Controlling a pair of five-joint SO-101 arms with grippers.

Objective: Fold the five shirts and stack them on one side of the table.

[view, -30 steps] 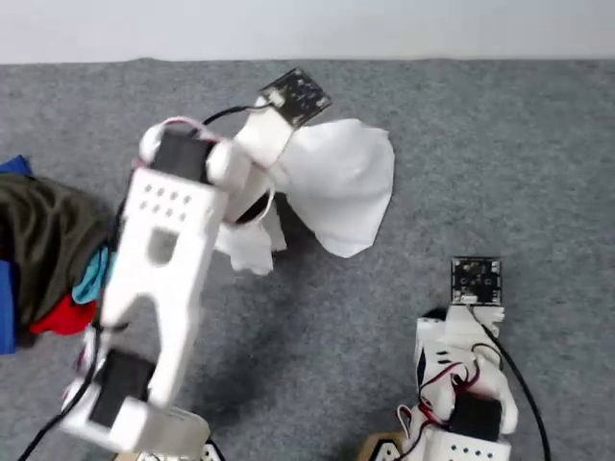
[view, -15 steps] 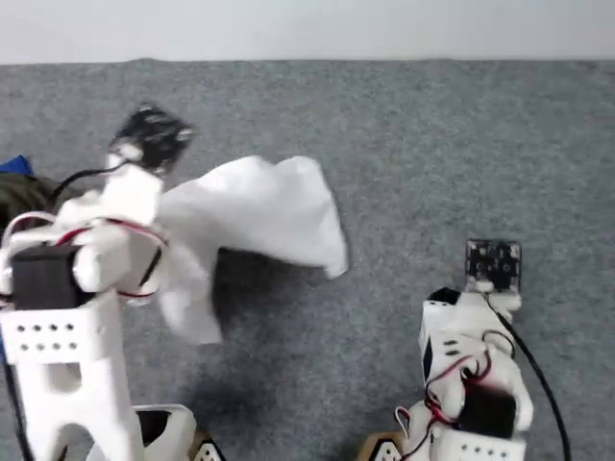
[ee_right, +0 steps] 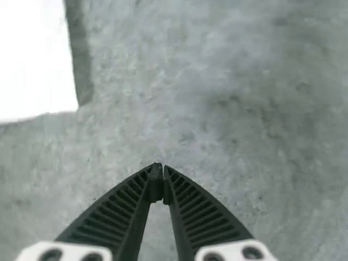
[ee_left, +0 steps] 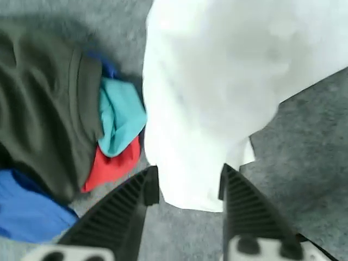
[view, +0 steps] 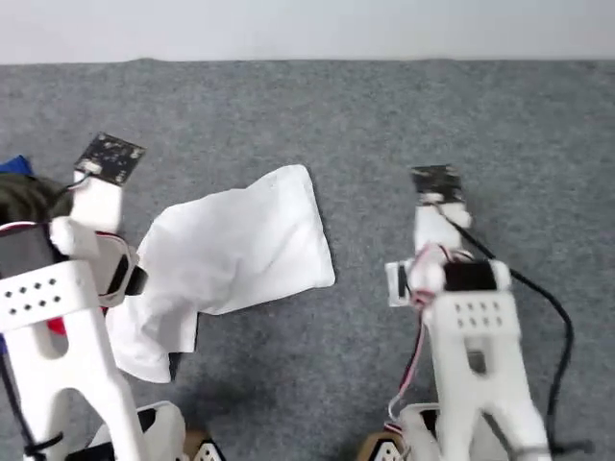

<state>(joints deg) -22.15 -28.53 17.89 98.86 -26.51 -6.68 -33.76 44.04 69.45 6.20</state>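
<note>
L pincer [ee_left: 185,175] is hanging open, empty; white shirt [view: 240,252] is lying rumpled just past its tips, shirt pile [ee_left: 49,119] beside. R pincer [ee_right: 158,171] is sitting clenched, empty. Prob. best: pinching opposite corners, spreading flat before folding.

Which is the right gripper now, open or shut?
Shut. In the right wrist view the right gripper has its fingertips touching, nothing between them, over the gray table.
</note>
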